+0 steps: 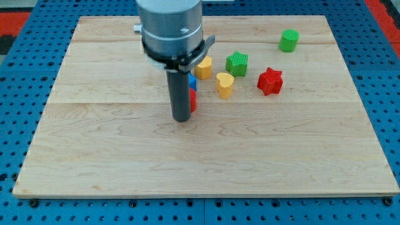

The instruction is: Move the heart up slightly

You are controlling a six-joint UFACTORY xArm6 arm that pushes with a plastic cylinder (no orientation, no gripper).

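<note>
Our arm comes down from the view's top, the dark rod upright, and my tip rests on the wooden board – a plain rod that grips nothing. Just to its right, partly hidden, we see one red block and one blue block. The yellow heart lies right of the rod, apart from it. We count also one more yellow block, one green star, one green cylinder and one red star – seven blocks.

Above the yellow heart the worktop lies open only narrowly, hemmed by the yellow block and green star.
</note>
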